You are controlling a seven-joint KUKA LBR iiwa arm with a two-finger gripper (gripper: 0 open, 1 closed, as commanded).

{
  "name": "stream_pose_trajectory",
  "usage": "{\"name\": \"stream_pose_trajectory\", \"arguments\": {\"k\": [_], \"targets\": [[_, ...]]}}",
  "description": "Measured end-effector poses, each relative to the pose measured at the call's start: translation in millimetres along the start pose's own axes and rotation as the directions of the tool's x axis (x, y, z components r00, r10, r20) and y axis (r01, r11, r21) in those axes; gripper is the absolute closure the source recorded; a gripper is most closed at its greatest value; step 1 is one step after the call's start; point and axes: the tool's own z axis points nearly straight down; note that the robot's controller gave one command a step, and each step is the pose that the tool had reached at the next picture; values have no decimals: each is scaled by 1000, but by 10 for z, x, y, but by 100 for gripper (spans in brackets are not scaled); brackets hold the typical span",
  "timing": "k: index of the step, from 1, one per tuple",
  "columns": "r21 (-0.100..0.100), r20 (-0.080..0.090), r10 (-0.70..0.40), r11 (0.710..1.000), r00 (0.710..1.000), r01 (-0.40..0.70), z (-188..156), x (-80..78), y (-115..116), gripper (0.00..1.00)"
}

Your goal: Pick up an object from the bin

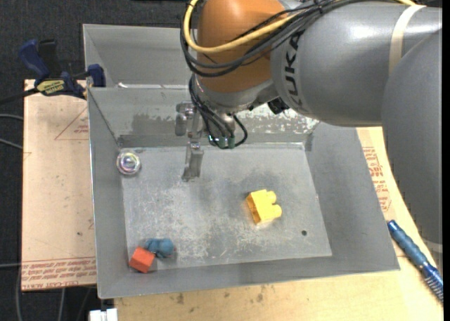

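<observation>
My gripper (190,172) hangs over the back middle of the bin floor, with nothing seen in it. A small shiny silver round thing (129,163) lies to its left near the bin's left wall. A yellow toy brick (263,206) rests to the lower right of the gripper, apart from it.
A red block (142,260) and a small blue thing (163,247) lie touching each other in the front left corner. The arm with its orange cover and cables reaches in from the right above the back wall.
</observation>
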Motion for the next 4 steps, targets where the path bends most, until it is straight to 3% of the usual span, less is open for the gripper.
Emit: {"name": "stream_pose_trajectory", "arguments": {"k": [1,2,3,4], "targets": [[0,-2,18,1000,1000,-18,483,600,254,0],[1,0,-53,999,999,53,785,1174,415,0],[-1,8,-22,1000,1000,22,1626,1190,342,0],[-1,6,-21,1000,1000,21,1594,1189,346,100]]}}
